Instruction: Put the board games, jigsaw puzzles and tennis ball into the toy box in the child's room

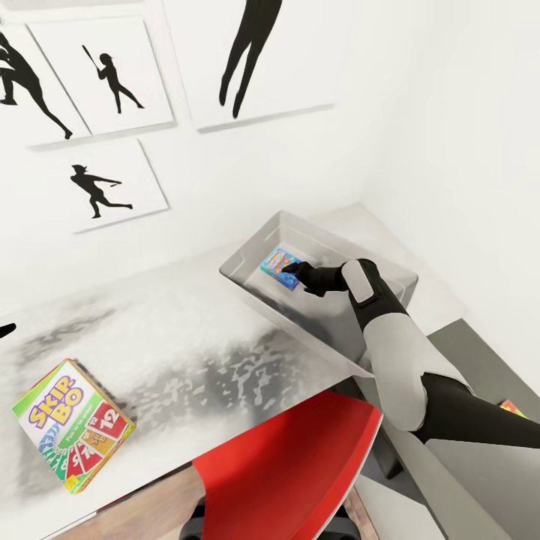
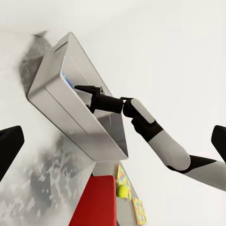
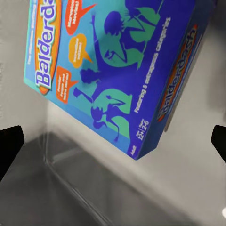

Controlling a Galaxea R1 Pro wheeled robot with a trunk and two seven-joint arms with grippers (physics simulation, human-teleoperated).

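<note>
Right tool (image 1: 289, 268) spread inside toy box (image 1: 247, 259); Balderdash game (image 1: 279, 268) inside, seemingly unheld. Left tool spread.

1. A child's bedroom or playroom in a simulated home: black silhouette pictures of baseball players (image 1: 103, 79) hang on the white wall.
2. Board games mark it as a play space: a Skip-Bo box (image 1: 73, 424) lies on the grey table (image 1: 195, 330), a Balderdash box (image 3: 117, 70) in a grey toy box (image 1: 330, 315).
3. A red chair (image 1: 292, 465) stands at the table.
</note>
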